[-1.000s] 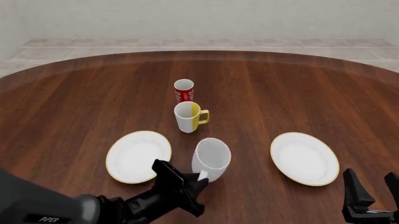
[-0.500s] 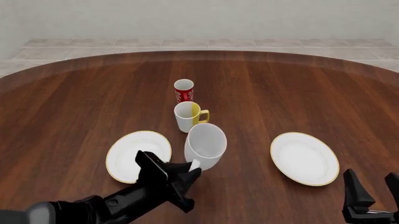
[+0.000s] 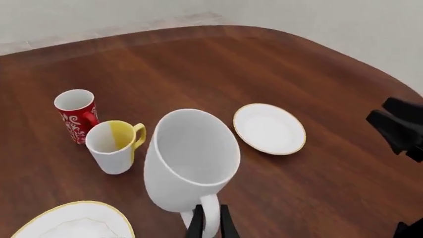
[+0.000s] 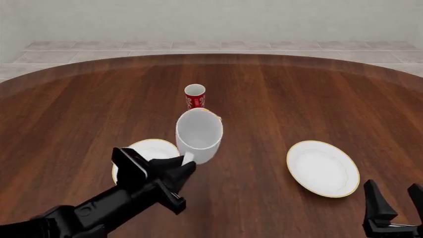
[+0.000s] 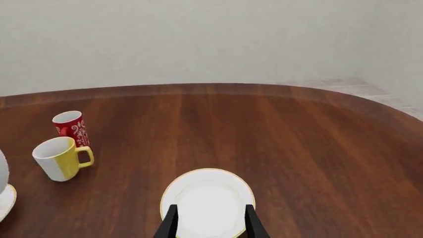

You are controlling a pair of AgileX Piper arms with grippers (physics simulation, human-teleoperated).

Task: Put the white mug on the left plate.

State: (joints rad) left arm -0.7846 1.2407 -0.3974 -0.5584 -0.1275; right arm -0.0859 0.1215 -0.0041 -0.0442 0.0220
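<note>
Dark wooden table [image 4: 317,94], rounded at its far edge, is carrying everything, with a pale tiled floor and wall behind it. Toward the near edge the left gripper [image 4: 178,166] is pinching the white mug [image 4: 199,135] by its loop handle, fingers pressed onto the handle from both sides as the left wrist view is showing; the mug is hanging in the air, tilted with its mouth leaning toward the camera, above the strip of table just beside the left plate [image 4: 142,153] and in front of the yellow-handled mug [image 3: 116,147]. That smaller mug and the red-and-white cup [image 4: 194,95] are standing upright nearer the table's middle. The other plate [image 4: 322,167] is lying toward the near right edge, and the right gripper [image 4: 391,206] is idling beyond it at the near right corner of view, its fingers spread with nothing between them.

Glossy and rigid, the mug is looking like glazed ceramic: fairly heavy for a handle pinch, slippery, and chip-prone (a hard landing on the plate could crack either piece). Held only by the handle, it is likely wanting to swing, which may explain the tilt. The handle is a workable hold; gripping the rim wall would probably be steadier.
</note>
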